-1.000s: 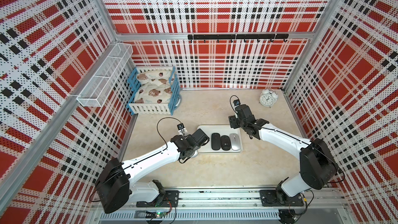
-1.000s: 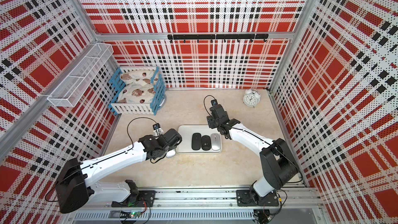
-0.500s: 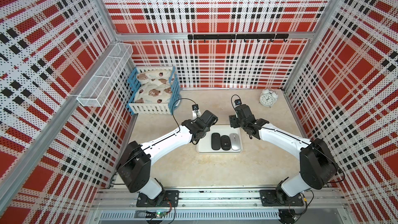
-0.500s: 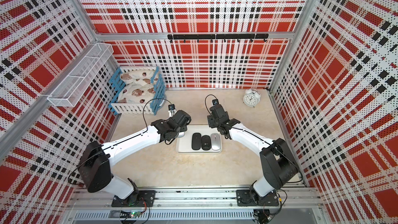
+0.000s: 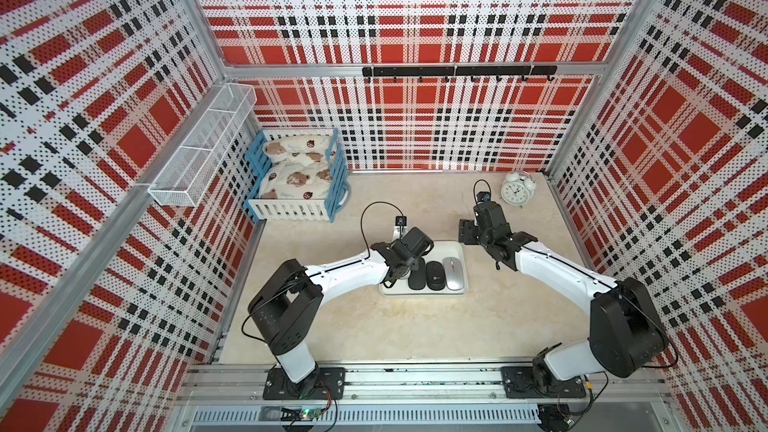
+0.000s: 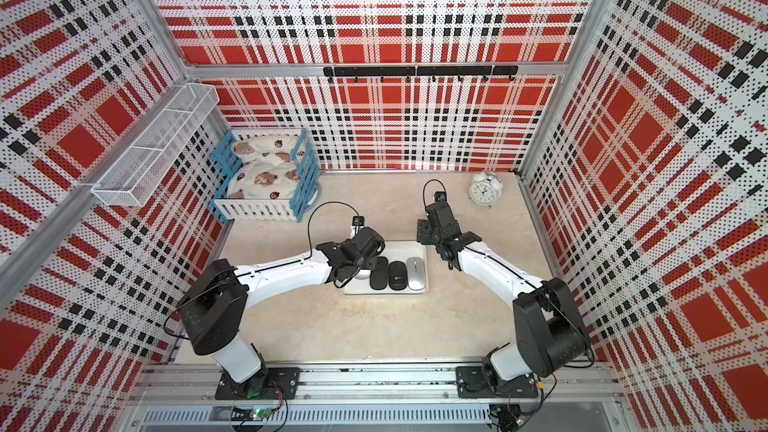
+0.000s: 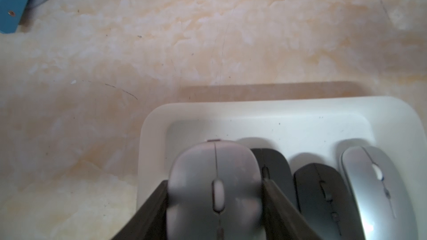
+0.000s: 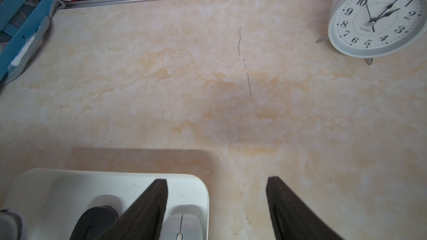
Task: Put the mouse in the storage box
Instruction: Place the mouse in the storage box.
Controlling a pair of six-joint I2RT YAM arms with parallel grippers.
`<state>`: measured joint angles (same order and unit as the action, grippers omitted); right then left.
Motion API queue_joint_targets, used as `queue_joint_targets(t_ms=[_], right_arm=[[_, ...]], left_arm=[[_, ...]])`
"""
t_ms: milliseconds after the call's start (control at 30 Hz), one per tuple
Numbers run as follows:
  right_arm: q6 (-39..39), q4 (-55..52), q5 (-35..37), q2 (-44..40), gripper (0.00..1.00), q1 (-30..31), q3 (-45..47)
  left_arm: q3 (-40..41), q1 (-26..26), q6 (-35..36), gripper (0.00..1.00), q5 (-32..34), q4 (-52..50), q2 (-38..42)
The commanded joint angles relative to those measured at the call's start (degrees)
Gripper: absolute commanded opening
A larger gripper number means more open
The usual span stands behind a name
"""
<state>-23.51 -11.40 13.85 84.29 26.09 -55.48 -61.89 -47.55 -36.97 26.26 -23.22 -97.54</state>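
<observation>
Hanging over the left end of the storage box (image 5: 451, 245), the left gripper (image 5: 409, 259) carries a pale grey mouse (image 6: 362, 273) in both top views. Two black mice (image 5: 417, 278) and a silver mouse (image 5: 453, 274) already lie side by side in the box. The right gripper (image 5: 473, 234) waits at the box's far right corner, near an alarm clock (image 5: 515, 191).

From the left wrist, the two dark fingers (image 7: 271, 195) clamp the mouse by its flanks, level with the scroll wheel. It sits over the box's one free slot, just beside a black mouse. It does not yet touch the floor.

From the right wrist, the jaws stand wide apart and empty, one finger over the box's corner, one over the bare table (image 8: 208, 88).

The mouse looks light and rigid, its smooth curved shell likely slippery. The straight sides at its waist seem the surest place to grip.
</observation>
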Motion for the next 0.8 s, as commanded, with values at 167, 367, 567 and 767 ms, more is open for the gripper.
queue_joint_targets(t_ms=[167, 367, 567, 767], right_arm=[[-0.43, 3.82, -3.94, -2.74, 0.75, -0.14, 1.94], [-0.37, 3.66, -4.31, -2.14, 0.75, -0.16, 1.96], [-0.70, 3.66, -4.45, -2.03, 0.75, -0.16, 1.87], [-0.27, 3.58, -4.45, -1.94, 0.74, -0.16, 1.79]], left_arm=[[6.63, 0.19, -1.41, 0.45, 0.03, 5.30, -0.91], [6.23, -0.42, -1.00, 0.47, 0.38, 5.89, -1.42], [4.89, -0.53, -1.09, 0.47, -0.42, 5.83, -2.20], [4.75, -0.53, -1.31, 0.56, -0.34, 5.87, -2.88]])
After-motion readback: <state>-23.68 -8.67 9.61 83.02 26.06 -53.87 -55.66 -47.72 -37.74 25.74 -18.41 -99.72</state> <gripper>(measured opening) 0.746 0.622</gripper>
